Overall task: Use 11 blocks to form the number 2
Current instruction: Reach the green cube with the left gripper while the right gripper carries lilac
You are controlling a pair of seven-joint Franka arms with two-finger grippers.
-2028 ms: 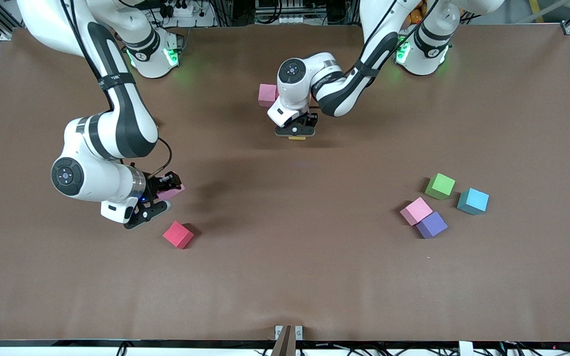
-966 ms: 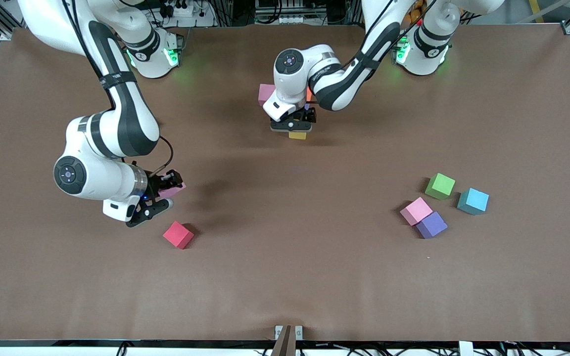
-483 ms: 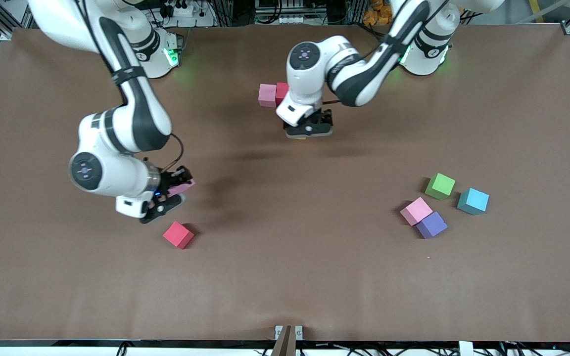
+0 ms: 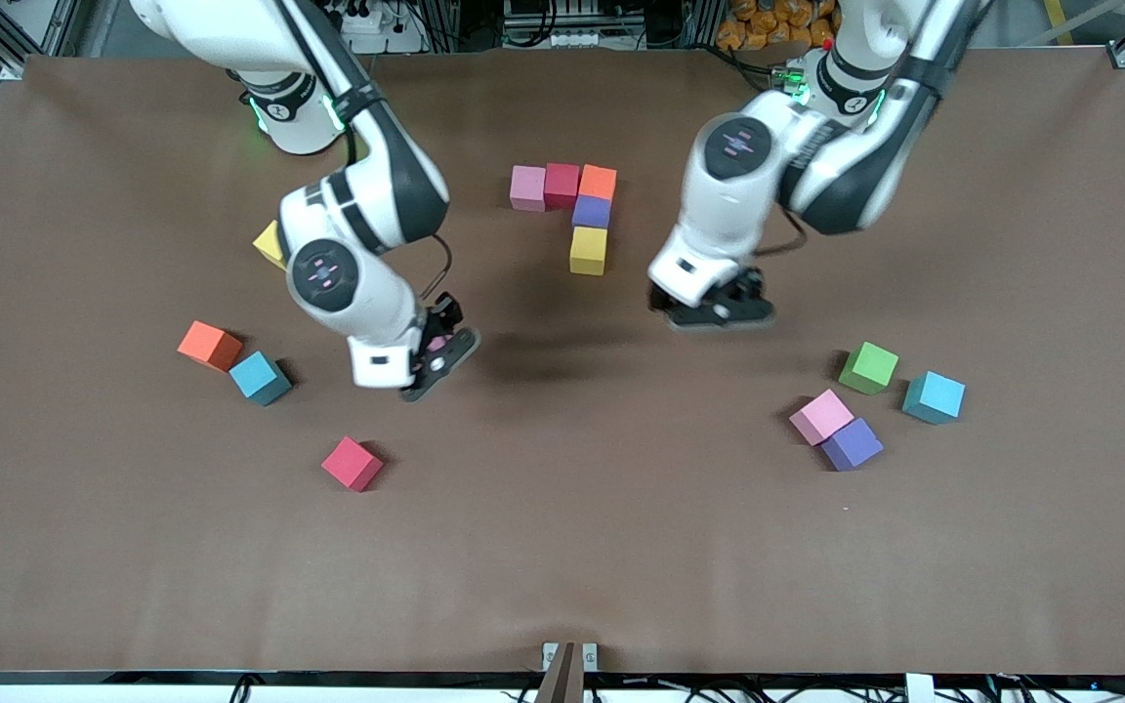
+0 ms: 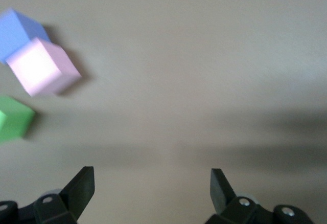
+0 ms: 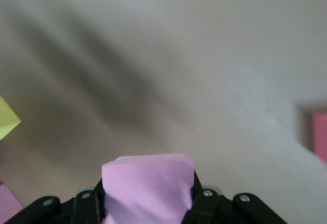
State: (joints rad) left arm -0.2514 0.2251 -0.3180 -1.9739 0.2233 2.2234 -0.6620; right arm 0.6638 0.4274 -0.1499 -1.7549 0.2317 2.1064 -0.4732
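Right tool (image 4: 440, 344) clamping pink block (image 6: 148, 185), upright

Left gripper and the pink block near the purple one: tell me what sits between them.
Nothing: in the front view only bare table separates the open left gripper from the pink block.

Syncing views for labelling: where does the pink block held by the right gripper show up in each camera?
Front view: pink block barely peeks out between the fingers of the right gripper, above bare table.
Left wrist view: not in it; the pink cube there is a different one, on the table.
Right wrist view: fills the lower centre, clamped.
Shared landmark: yellow block of the started digit.
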